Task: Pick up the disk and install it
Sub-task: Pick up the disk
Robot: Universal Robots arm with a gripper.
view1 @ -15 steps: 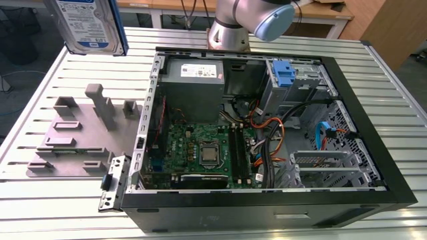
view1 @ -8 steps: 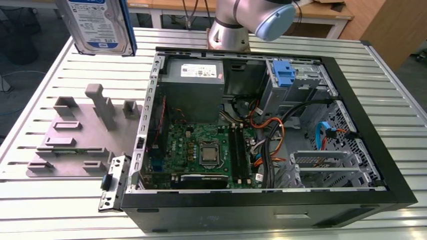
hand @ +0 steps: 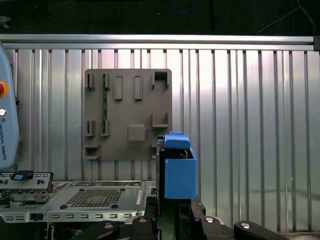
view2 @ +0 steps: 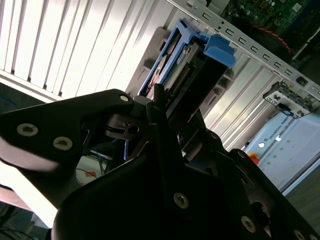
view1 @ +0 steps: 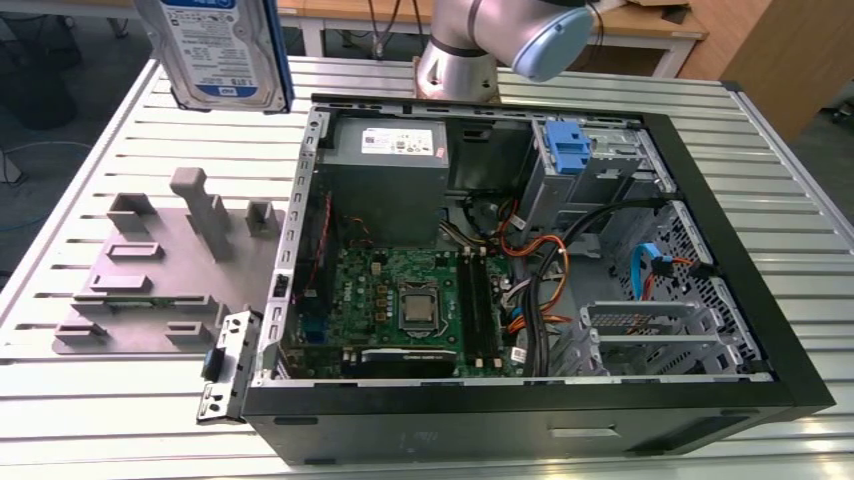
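The gripper (hand: 175,212) is clenched on 1 end of the disk (hand: 179,172). In the first wrist view the disk stands straight out from the black fingers, its blue plastic rail facing the camera. In the second wrist view the gripper (view2: 170,107) clasps the same end, and the disk (view2: 185,70) shows its connector edge between 2 blue rails.

In the exterior view the disk (view1: 220,50) hangs in the air with its blue-and-white label facing the camera. It is outside the computer case (view1: 754,250), just beyond the case's far corner on the exterior view's left, above the slatted metal table (view1: 134,130).

The case lies open on that table. Inside it, a grey power supply (view1: 387,165) fills the far corner nearest the disk, and a green circuit board (view1: 400,300) lies in front of it. A bare blue bracket (view1: 567,150) sits in the drive bay at the far side of the case, toward the exterior view's right.

Beside the case, on the exterior view's left, a grey holder plate (view1: 147,290) with raised slots lies flat on the table. The arm (view1: 507,35) rises from behind the case's far wall.
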